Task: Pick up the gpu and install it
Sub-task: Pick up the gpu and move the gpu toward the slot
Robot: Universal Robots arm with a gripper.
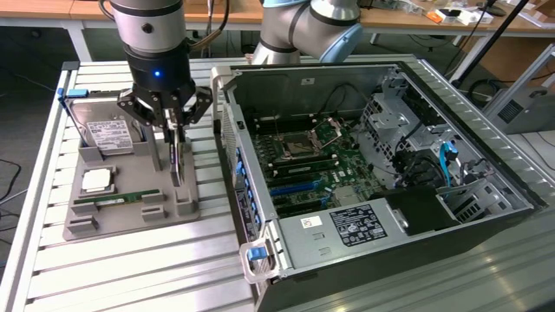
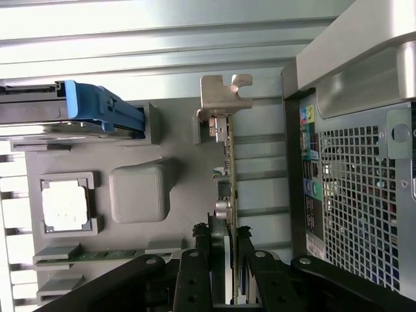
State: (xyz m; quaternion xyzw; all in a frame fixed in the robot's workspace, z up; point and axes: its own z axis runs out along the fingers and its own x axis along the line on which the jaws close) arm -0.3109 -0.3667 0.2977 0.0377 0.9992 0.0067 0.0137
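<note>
The gpu (image 1: 176, 166) stands on edge over the grey holder tray (image 1: 130, 221), beside the open computer case (image 1: 303, 81). My gripper (image 1: 173, 133) comes straight down on it, shut on the card's upper edge with a finger on each face. In the wrist view the gpu (image 2: 227, 175) is edge-on, its silver bracket (image 2: 223, 97) at the far end, and my gripper (image 2: 224, 260) clamps the green board and black cooler. I cannot tell whether the card's lower edge still rests in the tray's slot.
The holder tray (image 2: 140, 192) also carries a hard drive (image 1: 108, 133) with a blue caddy (image 2: 97, 107), a processor (image 1: 97, 180) and a memory stick (image 1: 117, 197). The case's rear wall (image 2: 364, 195) stands close beside the card. Inside lie the motherboard (image 1: 321, 162) and its blue slots (image 1: 290, 188).
</note>
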